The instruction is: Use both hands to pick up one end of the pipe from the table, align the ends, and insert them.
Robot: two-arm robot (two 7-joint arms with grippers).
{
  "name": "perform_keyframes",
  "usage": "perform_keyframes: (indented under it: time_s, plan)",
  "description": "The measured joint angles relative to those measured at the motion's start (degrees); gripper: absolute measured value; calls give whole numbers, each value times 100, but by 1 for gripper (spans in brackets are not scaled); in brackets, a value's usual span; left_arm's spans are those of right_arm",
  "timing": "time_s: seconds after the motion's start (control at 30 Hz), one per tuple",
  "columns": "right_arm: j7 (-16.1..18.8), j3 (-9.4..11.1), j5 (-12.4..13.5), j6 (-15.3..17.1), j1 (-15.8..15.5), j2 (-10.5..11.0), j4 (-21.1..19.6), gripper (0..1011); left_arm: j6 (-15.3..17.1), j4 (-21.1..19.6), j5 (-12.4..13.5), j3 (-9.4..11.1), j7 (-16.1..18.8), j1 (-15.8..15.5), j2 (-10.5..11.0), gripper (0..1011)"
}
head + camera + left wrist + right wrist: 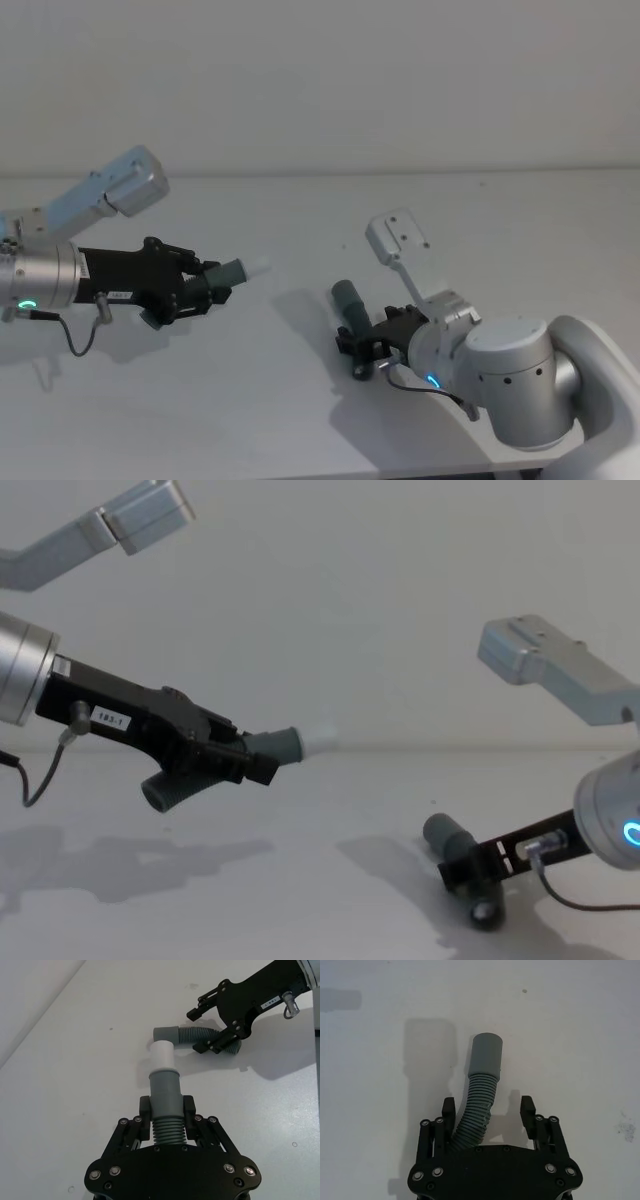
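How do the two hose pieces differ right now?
The white-tipped piece is held up in the air, while the grey-cuffed piece lies on the table. The left gripper is clamped on the white-tipped piece, whereas the right gripper sits open around the grey-cuffed piece. One ends in a narrow white tip, the other in a wider grey cuff. Both are dark grey ribbed hose.

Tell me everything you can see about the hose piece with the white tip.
The white-tipped hose piece is dark grey and plastic-looking: ribbed curved body, smooth cuff, narrow white tip. The left gripper is shut where cuff meets ribs, holding it above the table, tip aimed roughly toward the other piece.
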Motion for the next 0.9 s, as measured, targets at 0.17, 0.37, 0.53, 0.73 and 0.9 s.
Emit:
perform_keyframes:
  time_s: [0.17, 0.37, 0.53, 0.73, 0.9]
  plan:
    - [-9, 38, -3, 71, 25, -51, 45, 641, -10, 23, -13, 18, 16, -14, 3, 346]
    - [-29, 75, -12, 129, 43, -91, 84, 484, -15, 36, -27, 44, 37, -29, 11, 346]
    - [-40, 95, -17, 166, 53, -113, 107, 299, -19, 43, -35, 62, 48, -37, 17, 346]
    - [-48, 113, -25, 194, 60, -127, 121, 222, -21, 47, -40, 73, 57, -42, 21, 346]
    - [-49, 117, -29, 201, 61, -132, 125, 214, -21, 50, -42, 79, 61, -45, 23, 346]
